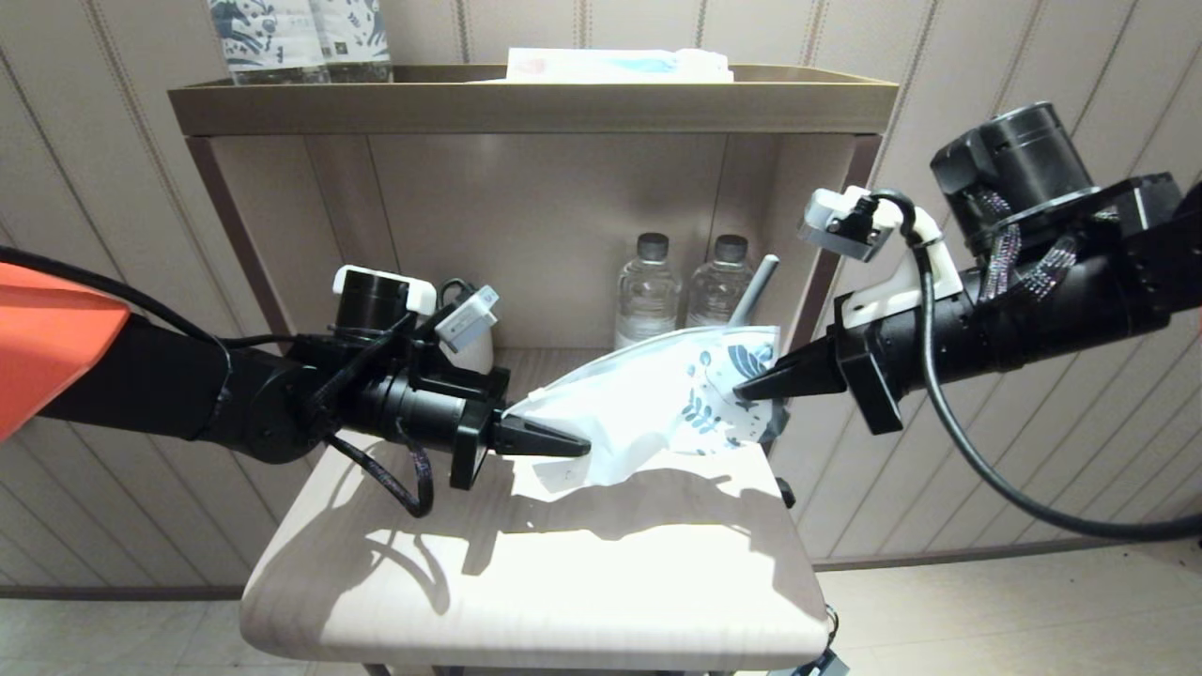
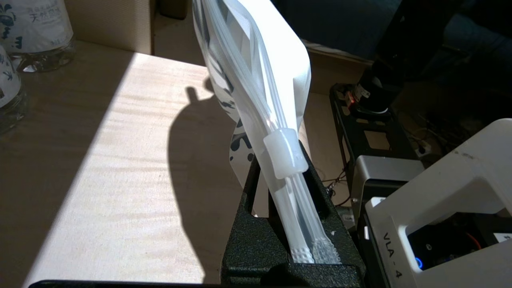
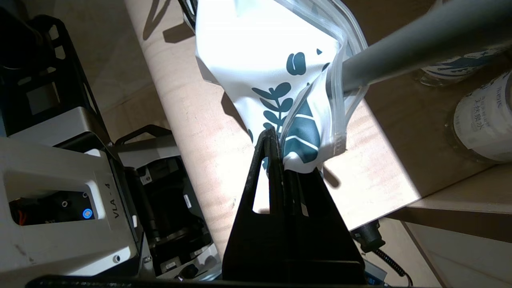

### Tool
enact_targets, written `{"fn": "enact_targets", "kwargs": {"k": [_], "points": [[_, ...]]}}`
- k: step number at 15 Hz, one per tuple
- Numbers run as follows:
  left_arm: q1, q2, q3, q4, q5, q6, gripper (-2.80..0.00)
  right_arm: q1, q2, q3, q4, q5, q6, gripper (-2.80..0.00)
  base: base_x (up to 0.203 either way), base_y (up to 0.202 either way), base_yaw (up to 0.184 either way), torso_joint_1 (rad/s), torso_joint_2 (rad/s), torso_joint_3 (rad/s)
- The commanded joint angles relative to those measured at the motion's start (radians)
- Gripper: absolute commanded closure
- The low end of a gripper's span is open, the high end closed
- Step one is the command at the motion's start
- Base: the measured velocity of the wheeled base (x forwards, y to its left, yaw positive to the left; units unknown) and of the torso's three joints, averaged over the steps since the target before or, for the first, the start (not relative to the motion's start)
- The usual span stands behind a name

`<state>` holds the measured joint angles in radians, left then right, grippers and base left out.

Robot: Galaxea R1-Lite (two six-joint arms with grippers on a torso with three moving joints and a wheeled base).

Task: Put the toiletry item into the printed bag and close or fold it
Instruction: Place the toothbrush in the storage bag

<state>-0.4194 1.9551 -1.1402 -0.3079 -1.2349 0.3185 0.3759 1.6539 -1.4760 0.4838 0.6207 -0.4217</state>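
Aloft, both tools (image 1: 563,441) (image 1: 751,387) pinch printed bag (image 1: 648,404) edges.

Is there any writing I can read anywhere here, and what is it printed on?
"VLA - 4": on the white robot housing, seen in both wrist views.
Chinese characters on the water bottle labels: too blurred to read reliably.
Small print on the blue-patterned packages on the top shelf: too small to read.
The printed bag shows only leaf patterns, no words.
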Motion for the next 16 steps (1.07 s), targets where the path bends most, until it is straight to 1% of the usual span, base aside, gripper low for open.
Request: {"fn": "enact_targets", "kwargs": {"k": [1, 9, 12, 16], "points": [[-0.001, -0.002, -0.003, -0.004, -0.008, 0.002, 0.0, 0.017, 0.017, 0.016, -0.001, -0.013, -0.002, 0.0, 0.0, 0.0, 0.0, 0.0, 0.0, 0.0], [0.0, -0.019, 0.004, -0.007, -0.008, 0.002, 0.0, 0.004, -0.014, -0.076, 0.01, -0.01, -0.002, 0.0, 0.0, 0.0, 0.0, 0.0, 0.0, 0.0], [-0.001, -0.011, 0.0, -0.008, -0.008, 0.004, 0.0, 0.012, -0.056, -0.118, 0.09, -0.012, -0.003, 0.0, 0.0, 0.0, 0.0, 0.0, 0.0, 0.0], [0.0, -0.01, 0.001, -0.01, -0.009, 0.005, 0.0, 0.012, -0.106, -0.126, 0.096, -0.01, -0.003, 0.0, 0.0, 0.0, 0.0, 0.0, 0.0, 0.0]]}}
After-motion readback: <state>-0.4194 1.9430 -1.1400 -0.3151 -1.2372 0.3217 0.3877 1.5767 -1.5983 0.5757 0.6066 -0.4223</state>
